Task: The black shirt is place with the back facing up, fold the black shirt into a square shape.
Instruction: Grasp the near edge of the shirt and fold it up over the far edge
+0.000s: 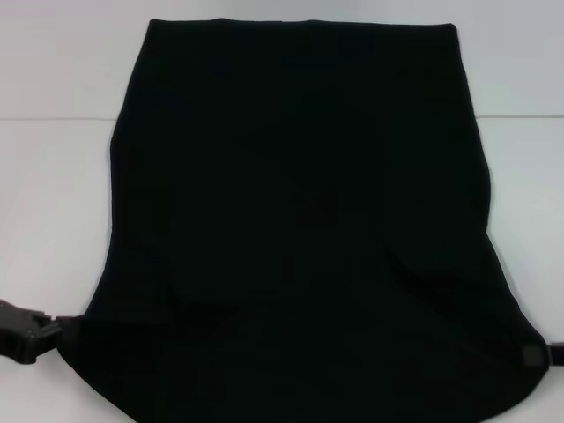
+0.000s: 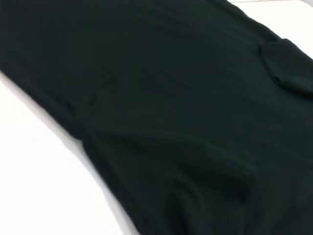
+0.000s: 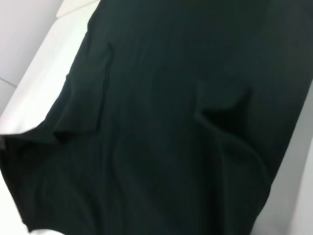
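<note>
The left gripper [image 1: 26, 330] shows at the lower left edge of the head view as a black jointed body lying low and level, pointing inward to the right; its tips cannot be made out; the right gripper [image 1: 545, 355] shows only as a small dark piece at the lower right edge, also low; the 2 grippers sit well apart, at opposite sides of the view.
</note>
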You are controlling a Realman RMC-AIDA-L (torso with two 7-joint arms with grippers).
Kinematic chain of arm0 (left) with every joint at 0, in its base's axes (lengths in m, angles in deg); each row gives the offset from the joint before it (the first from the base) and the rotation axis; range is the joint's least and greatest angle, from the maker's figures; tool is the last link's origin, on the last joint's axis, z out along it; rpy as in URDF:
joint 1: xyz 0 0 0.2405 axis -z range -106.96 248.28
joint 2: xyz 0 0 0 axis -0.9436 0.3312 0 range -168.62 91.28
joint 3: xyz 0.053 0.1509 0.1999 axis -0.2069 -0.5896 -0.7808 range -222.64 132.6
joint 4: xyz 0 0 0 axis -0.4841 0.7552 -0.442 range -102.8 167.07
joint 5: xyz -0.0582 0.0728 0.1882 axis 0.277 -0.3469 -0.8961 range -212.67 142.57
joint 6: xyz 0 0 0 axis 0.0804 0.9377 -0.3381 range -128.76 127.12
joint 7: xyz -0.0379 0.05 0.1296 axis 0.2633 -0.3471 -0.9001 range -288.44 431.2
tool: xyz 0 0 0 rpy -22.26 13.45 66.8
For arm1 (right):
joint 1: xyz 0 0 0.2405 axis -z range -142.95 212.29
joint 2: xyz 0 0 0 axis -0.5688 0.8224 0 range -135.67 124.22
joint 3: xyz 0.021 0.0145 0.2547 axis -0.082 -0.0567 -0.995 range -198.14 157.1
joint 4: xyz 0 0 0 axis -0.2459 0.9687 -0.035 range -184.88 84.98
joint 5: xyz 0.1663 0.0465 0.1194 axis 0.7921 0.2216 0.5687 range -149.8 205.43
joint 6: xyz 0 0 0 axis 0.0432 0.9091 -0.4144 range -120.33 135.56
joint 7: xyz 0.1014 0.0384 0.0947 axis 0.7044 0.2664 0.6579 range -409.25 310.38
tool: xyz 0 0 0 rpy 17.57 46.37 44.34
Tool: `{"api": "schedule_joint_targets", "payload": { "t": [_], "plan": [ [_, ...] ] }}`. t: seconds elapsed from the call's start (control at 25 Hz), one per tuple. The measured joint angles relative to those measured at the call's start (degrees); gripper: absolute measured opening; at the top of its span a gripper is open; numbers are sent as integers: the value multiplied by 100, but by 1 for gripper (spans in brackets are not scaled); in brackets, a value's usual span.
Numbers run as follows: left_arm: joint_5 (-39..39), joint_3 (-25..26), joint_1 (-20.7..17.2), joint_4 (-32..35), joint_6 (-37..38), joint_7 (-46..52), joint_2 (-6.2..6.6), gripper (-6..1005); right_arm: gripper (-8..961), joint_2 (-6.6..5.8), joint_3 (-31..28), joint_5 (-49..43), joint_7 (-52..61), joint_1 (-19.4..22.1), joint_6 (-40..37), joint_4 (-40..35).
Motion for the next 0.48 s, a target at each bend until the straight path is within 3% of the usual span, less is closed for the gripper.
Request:
{"api": "schedule_joint_targets", "payload": {
  "t": [0.2, 0.48],
  "plan": [
    [-6, 10, -152, 155, 133, 123, -41, 18, 35, -58, -68, -57, -273, 234, -186, -32],
    [6, 6, -204, 247, 349, 206, -93, 19, 35, -31, -99, -67, -496, 439, -418, -35]
  ]
}}
